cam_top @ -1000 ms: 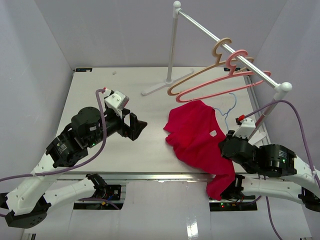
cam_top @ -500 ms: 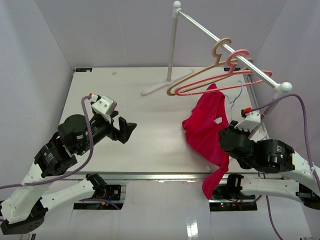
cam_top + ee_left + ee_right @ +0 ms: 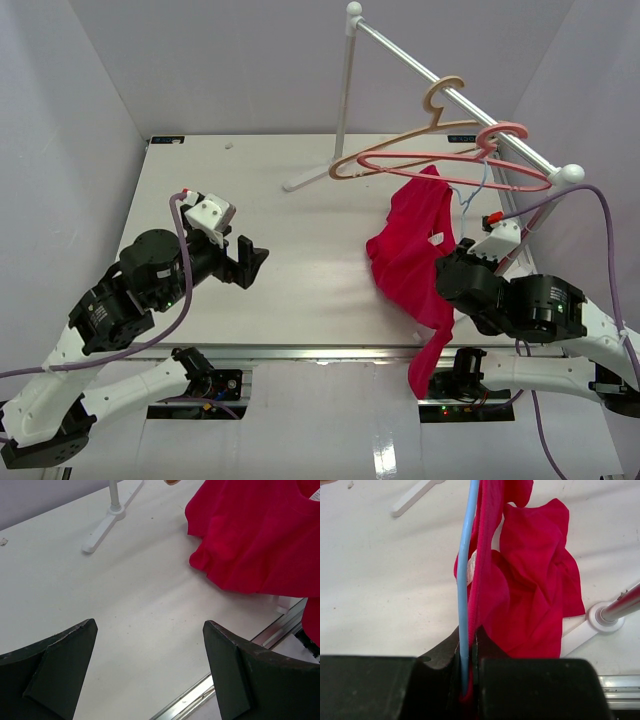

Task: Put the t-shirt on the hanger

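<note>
One tan hanger (image 3: 436,118), one pink hanger (image 3: 503,129), one light-blue hanger (image 3: 464,580), one t-shirt (image 3: 410,250), one rack (image 3: 345,90).

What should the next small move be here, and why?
Probably swing the left hand across to the t-shirt and grasp its near edge. That hand is open over the table, apart from the cloth, while the right hand is shut on the hanger, with the t-shirt bunched beside the wire, not spread over it.

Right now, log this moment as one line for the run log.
left pincer: open, empty, above table | right pincer: shut on hanger | t-shirt: bunched along hanger, not yet spread on it
</note>
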Action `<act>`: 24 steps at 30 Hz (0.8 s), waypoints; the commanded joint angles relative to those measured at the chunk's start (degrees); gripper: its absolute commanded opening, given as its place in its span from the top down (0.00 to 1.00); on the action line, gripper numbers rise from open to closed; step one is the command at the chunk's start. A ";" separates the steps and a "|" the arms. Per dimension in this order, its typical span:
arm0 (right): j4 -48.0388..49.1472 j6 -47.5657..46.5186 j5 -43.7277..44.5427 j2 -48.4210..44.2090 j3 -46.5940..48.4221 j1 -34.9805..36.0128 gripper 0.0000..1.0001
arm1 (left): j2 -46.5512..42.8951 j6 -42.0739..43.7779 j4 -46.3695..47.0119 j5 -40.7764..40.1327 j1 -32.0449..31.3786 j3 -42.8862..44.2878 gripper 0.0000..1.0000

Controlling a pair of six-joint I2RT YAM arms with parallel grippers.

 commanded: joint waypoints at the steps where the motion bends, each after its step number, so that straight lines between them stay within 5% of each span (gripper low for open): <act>1: -3.74 7.21 0.80 1.69 1.71 0.11 0.92 | -0.82 -0.22 -1.61 -0.54 0.10 3.58 0.02; 10: -4.16 13.18 -0.94 -3.20 -5.27 0.09 0.92 | 0.25 1.00 3.44 7.54 0.08 3.28 0.02; 17: -3.63 12.96 0.30 -0.91 -0.78 0.11 0.92 | 7.13 -4.13 12.06 18.80 0.10 4.18 0.10; 24: 13.79 11.81 4.39 -1.75 -4.05 0.08 0.92 | 12.32 -6.74 18.98 35.48 0.06 4.06 0.15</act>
